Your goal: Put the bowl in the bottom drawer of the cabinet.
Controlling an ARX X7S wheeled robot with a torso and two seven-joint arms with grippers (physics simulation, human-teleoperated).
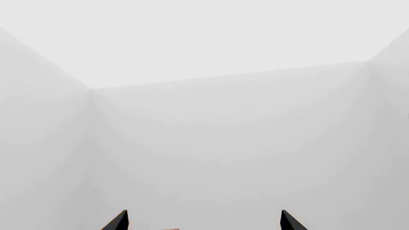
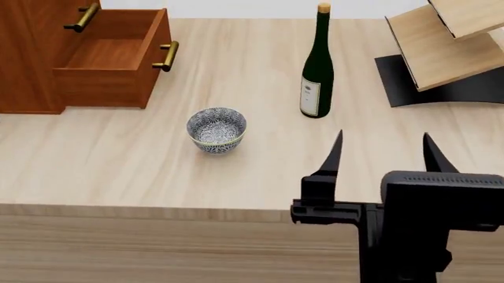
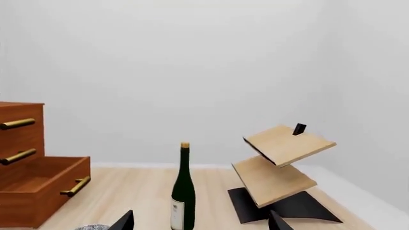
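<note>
The blue-and-white patterned bowl stands upright on the pale wooden table, in front of the cabinet. The bottom drawer is pulled out, its inside empty, brass handle facing right. In the right wrist view only a sliver of the bowl shows, right of the drawer. My right gripper hovers open near the table's front edge, right of the bowl, holding nothing. The left gripper is open, facing bare white walls; it is absent from the head view.
A tall green wine bottle stands behind and right of the bowl, also visible as the bottle between my right fingers. A pale wooden rack on a black base occupies the back right. The table's front edge runs just before my right gripper.
</note>
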